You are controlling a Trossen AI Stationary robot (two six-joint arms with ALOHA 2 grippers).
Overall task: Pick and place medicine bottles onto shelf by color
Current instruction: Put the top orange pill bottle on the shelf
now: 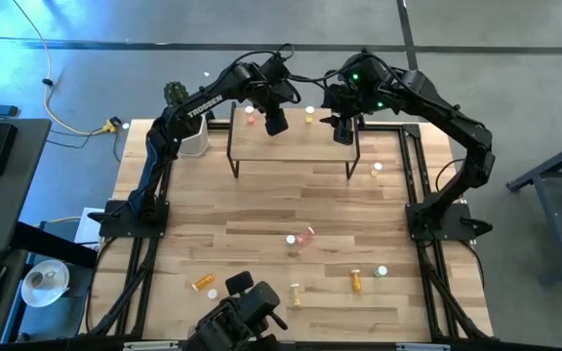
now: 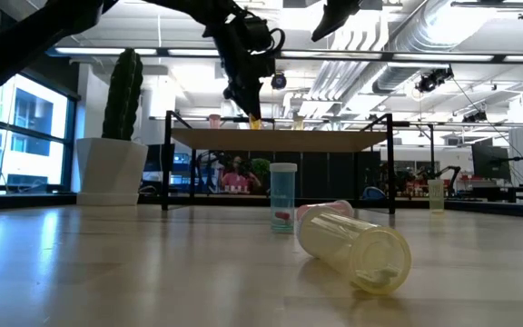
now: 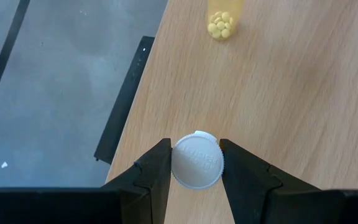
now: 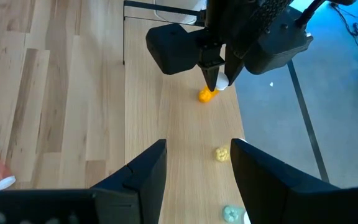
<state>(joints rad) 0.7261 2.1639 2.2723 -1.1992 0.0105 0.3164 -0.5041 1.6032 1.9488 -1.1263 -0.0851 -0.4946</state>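
- Bottle (image 3: 196, 160), white-capped, upright, long axis vertical, over the shelf (image 3: 278, 93); cap lettering unreadable.
- Left end effector (image 3: 196, 163) pinches its cap.
- Right end effector (image 4: 197, 163) spread, empty, above the shelf.

Overhead, table-level and two close wrist cameras share the shelf (image 1: 296, 146).

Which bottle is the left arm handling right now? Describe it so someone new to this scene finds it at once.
Start at the shelf, the low wood board on black legs at the table's far end. Above its left part hangs the left pincer, its fingers closed on a bottle with a white cap. Unlike the other bottles standing free on the shelf, such as the yellow-pill bottle, this one is gripped.
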